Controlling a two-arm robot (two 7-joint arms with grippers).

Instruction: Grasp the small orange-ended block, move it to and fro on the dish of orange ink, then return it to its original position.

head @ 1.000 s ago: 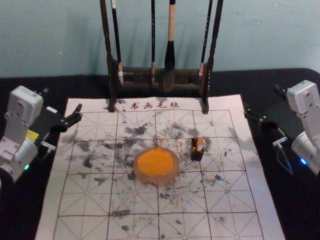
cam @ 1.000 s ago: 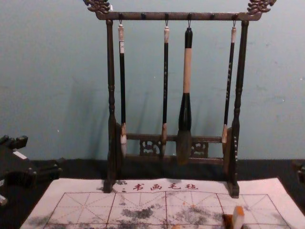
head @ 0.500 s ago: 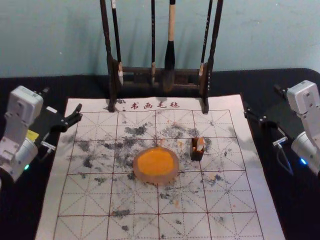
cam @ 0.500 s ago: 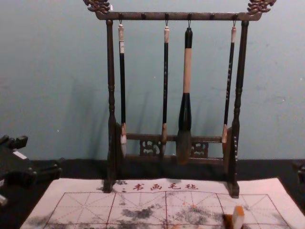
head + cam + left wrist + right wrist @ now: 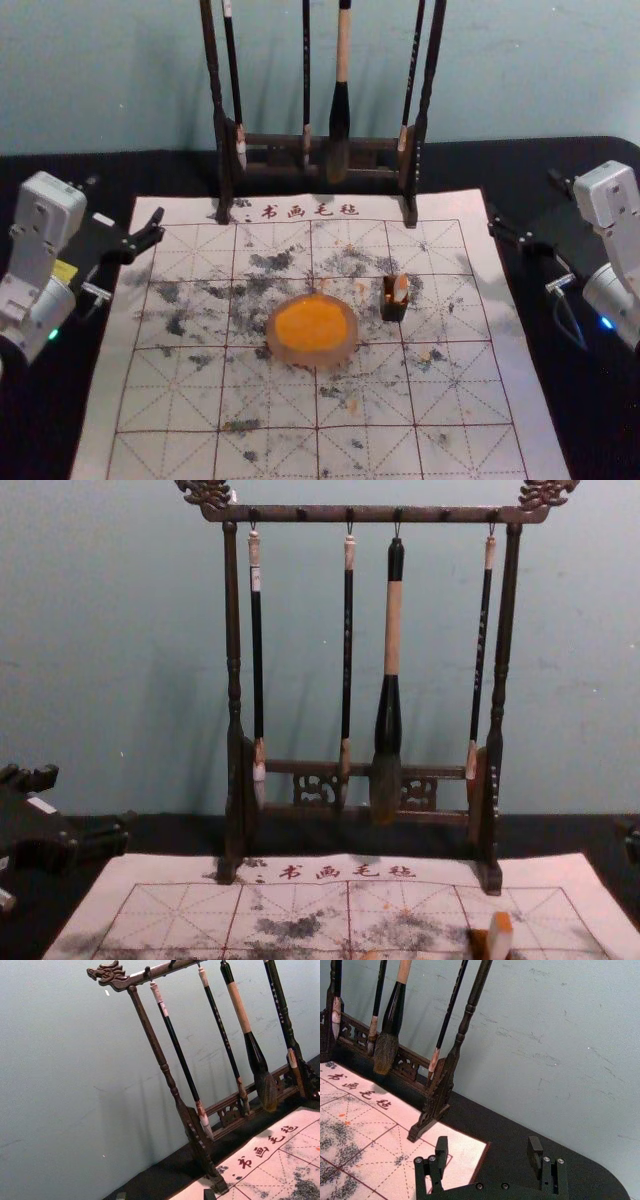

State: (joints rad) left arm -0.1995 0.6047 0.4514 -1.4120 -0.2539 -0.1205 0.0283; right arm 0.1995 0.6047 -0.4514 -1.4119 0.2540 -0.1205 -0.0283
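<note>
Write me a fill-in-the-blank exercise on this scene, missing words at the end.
The ink in the dish is coloured ____.
From the robot's side, the block sits to the ____ of the dish.
The number of brushes hanging from the rack is ____.
The right gripper is not shut but ____.

Missing words: orange; right; four; open.

A scuffed, pale blue-green wall (image 5: 520, 70) stands behind a black table (image 5: 540, 165) with a rounded corner.
</note>
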